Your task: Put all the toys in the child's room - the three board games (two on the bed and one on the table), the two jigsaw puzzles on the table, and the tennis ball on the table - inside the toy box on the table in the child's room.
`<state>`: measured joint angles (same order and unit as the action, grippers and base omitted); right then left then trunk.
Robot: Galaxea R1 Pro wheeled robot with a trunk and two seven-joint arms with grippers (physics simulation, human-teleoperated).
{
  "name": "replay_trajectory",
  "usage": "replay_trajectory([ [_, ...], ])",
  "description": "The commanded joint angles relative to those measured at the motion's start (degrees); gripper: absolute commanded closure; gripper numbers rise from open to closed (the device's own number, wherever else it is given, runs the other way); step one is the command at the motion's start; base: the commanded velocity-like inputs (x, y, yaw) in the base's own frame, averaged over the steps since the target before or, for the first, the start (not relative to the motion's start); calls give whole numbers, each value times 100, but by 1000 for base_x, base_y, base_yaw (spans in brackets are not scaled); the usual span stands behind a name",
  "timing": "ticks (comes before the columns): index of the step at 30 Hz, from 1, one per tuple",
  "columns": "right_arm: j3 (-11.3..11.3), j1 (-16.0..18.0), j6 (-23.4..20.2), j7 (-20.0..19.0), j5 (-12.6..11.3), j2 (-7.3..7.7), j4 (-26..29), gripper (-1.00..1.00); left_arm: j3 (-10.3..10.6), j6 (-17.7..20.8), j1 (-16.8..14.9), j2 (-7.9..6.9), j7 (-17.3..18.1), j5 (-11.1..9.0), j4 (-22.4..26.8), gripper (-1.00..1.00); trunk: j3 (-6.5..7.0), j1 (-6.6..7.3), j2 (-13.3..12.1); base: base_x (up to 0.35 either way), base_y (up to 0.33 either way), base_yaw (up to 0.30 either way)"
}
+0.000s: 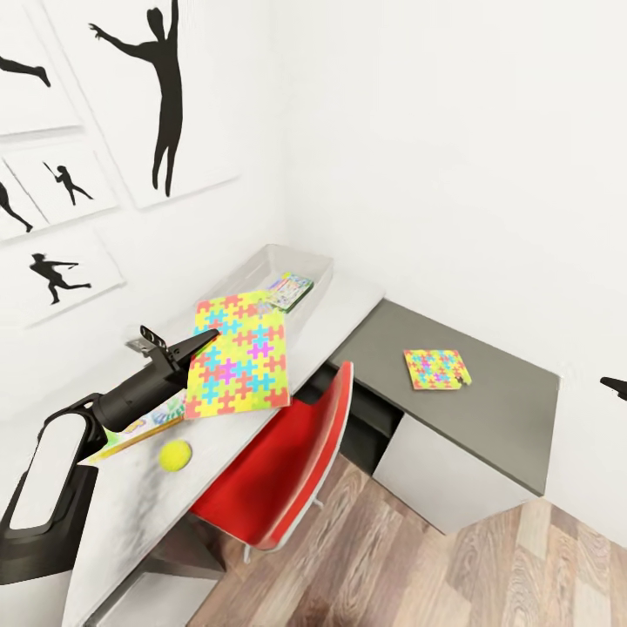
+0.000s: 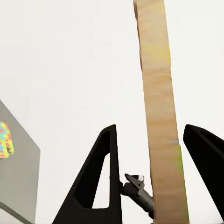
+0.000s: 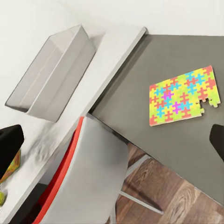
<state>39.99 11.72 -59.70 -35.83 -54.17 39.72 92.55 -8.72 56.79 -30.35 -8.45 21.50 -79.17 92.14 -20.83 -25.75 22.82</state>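
The red chair [image 1: 287, 461] stands tucked against the worktop [image 1: 348, 305] edge, blocking the approach from the front. Above the toy box [image 1: 292, 266] the air is open, though the wall stands just behind it. The held puzzle [image 1: 239, 353] hangs between the left pincer [image 1: 205, 341] and the box. The grey worktop [image 1: 488, 409] around the second puzzle [image 1: 437, 368] lies bare, open from above.

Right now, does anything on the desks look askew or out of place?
Yes. The jigsaw puzzle in the left gripper hangs tilted in the air, short of the toy box. The second jigsaw puzzle lies on the lower grey desk with a piece jutting loose at one corner. The tennis ball sits near the table edge.
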Motion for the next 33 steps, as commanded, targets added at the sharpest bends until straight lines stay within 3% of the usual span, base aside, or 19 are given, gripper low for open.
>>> replay_trajectory([
  [1,8,5,-30,-39,29,1,-2,-100,-4,24,-6,1,32,28,-3,100,-7,-3,10,1,0,182],
  [7,8,6,-30,-45,29,1,-1,-100,-5,25,-6,1,18,31,-3,100,0,-3,10,19,-56,97],
  [17,9,5,-30,-40,29,1,-2,-100,0,25,-6,14,20,33,-3,100,2,-3,10,74,-243,50],
  [33,-138,13,-30,-37,33,1,-7,-100,2,25,-6,16,37,34,-3,100,2,-3,10,15,-51,222],
])
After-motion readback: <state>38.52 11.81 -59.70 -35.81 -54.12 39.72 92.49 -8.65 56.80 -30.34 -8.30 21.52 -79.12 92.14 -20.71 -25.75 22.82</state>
